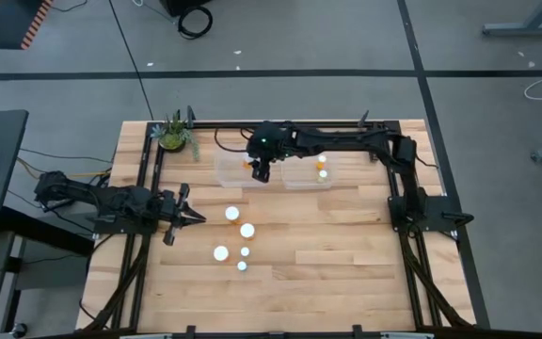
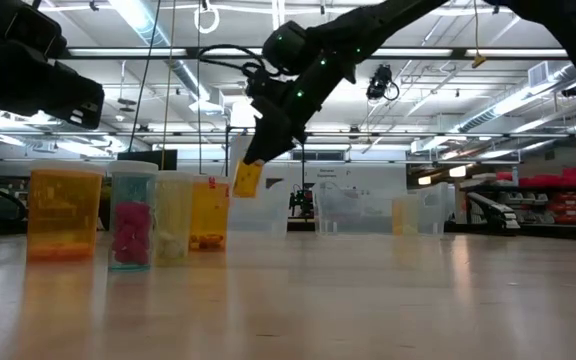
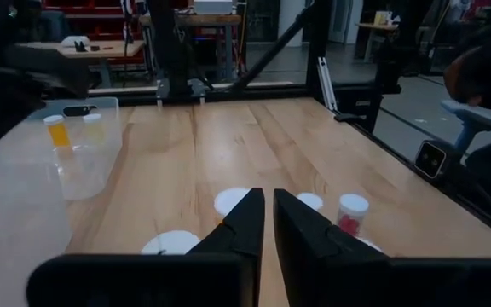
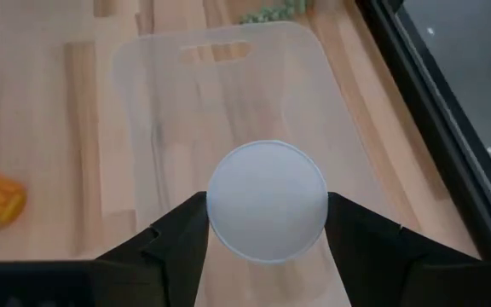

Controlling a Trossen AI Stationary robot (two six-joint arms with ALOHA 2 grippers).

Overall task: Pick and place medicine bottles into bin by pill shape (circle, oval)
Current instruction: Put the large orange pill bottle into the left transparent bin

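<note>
Several amber bottles with white caps [image 1: 247, 230] stand on their bases on the wooden table, in front of my left gripper [image 1: 196, 217]. That gripper is shut and empty, raised at the table's left; its own view [image 3: 268, 228] looks over the caps [image 3: 352, 205]. My right gripper [image 1: 262, 170] is at the far side over the left clear bin [image 1: 231, 175] and is shut on a small amber bottle [image 2: 247, 178]. Two bottles [image 1: 322, 169] stand in the right clear bin [image 1: 301, 178]. My right gripper pinches the bottle at its top end between its two fingers [image 4: 181, 234], which stand on either side of the white cap [image 4: 267, 200]. The fingers come from above, pointing down at a slant. The bottle hangs tilted below them [image 2: 247, 180], clear of the bin and table.
A small green plant [image 1: 173, 137] stands at the table's far left corner. A black frame [image 1: 149, 169] runs along the table's sides. The two clear bins stand side by side at the far middle. Bare wood lies at the table's near and right parts.
</note>
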